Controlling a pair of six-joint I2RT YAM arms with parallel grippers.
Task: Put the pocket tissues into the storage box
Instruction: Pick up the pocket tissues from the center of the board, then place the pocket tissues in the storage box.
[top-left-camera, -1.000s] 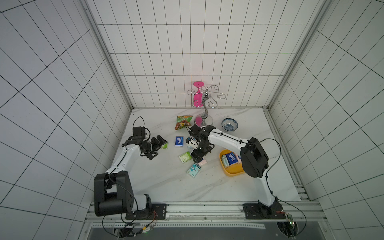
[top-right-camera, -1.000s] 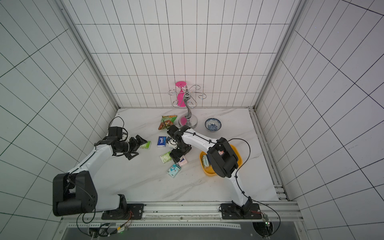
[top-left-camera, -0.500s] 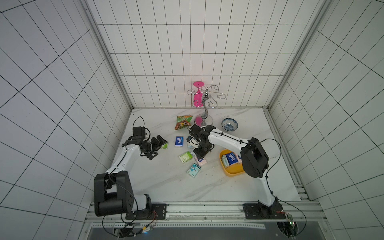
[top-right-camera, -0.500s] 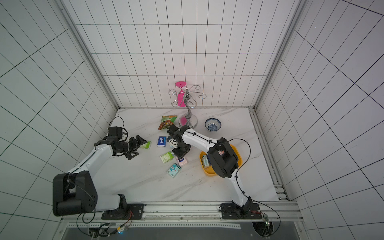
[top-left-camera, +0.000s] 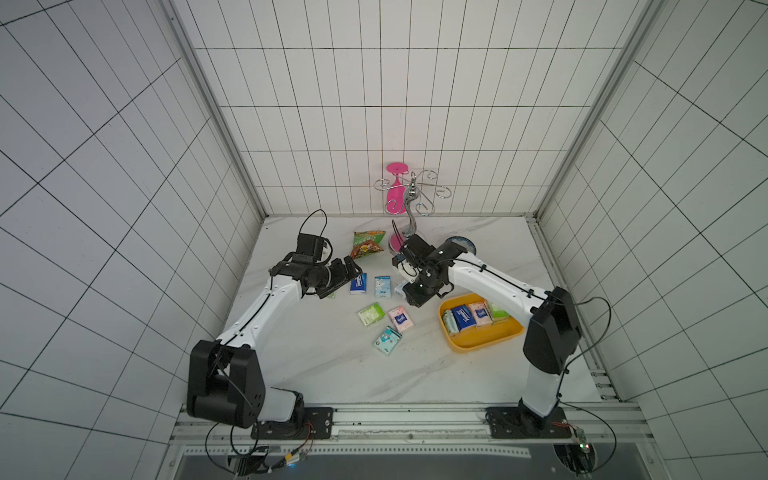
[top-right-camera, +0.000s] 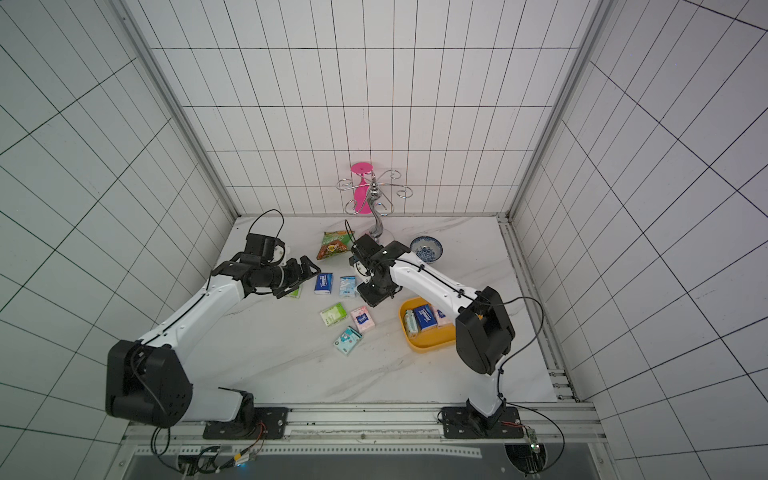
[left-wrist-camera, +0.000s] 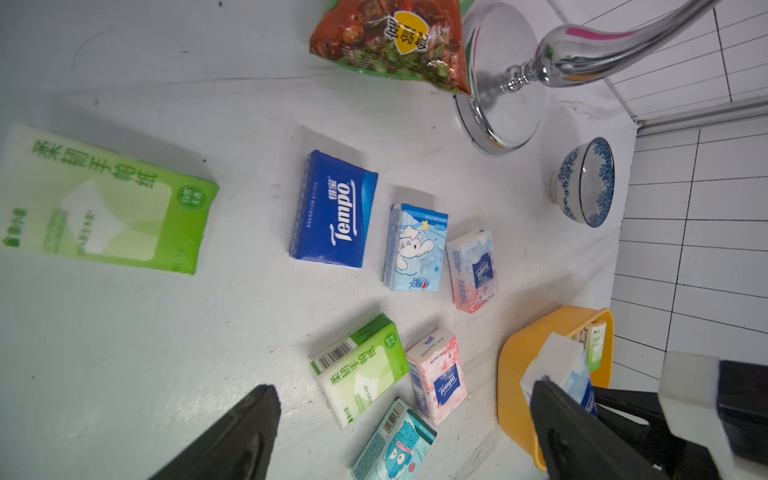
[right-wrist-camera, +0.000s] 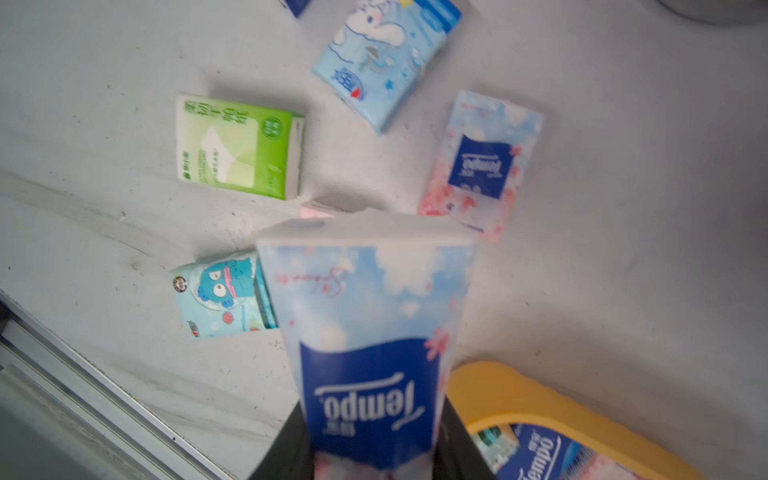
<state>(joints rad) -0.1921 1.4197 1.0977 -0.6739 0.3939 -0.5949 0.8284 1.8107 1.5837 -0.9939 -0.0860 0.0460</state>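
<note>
Nearest: teal pkt (top-left-camera: 387, 340), flat on the table (top-left-camera: 332, 374), left of the box (top-left-camera: 482, 348), about level w/ its near half. The box holds what looks like four pkts (top-left-camera: 462, 318) side by side (teal-green, blue, pink, green), but the R arm crosses its far-right corner, so more may hide there.

Next back, left of the box's far edge: pink pkt (top-left-camera: 401, 319) and green pkt (top-left-camera: 370, 313), flat, just beside each other.

R gripper (right-wrist-camera: 371, 453) is just left of the box's far-left corner. Its fingers pinch the held pkt (right-wrist-camera: 365, 316), a pink-and-sky-blue Tempo one, by one end. The rest sticks out past the tips and isn't over the box.

Beyond that, a row runs leftward away from the box: 2nd pink pkt (left-wrist-camera: 473, 266), light-blue pkt (top-left-camera: 382, 286), blue pkt (top-left-camera: 358, 284), all flat.

Further left of the box: L gripper (top-left-camera: 341, 279), jaws spread wide, nothing between them. The 2nd green pkt (left-wrist-camera: 104, 199) lies just beside it, partly hidden under it in both top views.

Farthest, well beyond the box: snack bag (top-left-camera: 365, 246), bowl (top-right-camera: 427, 249), chrome stand (left-wrist-camera: 503, 95).
</note>
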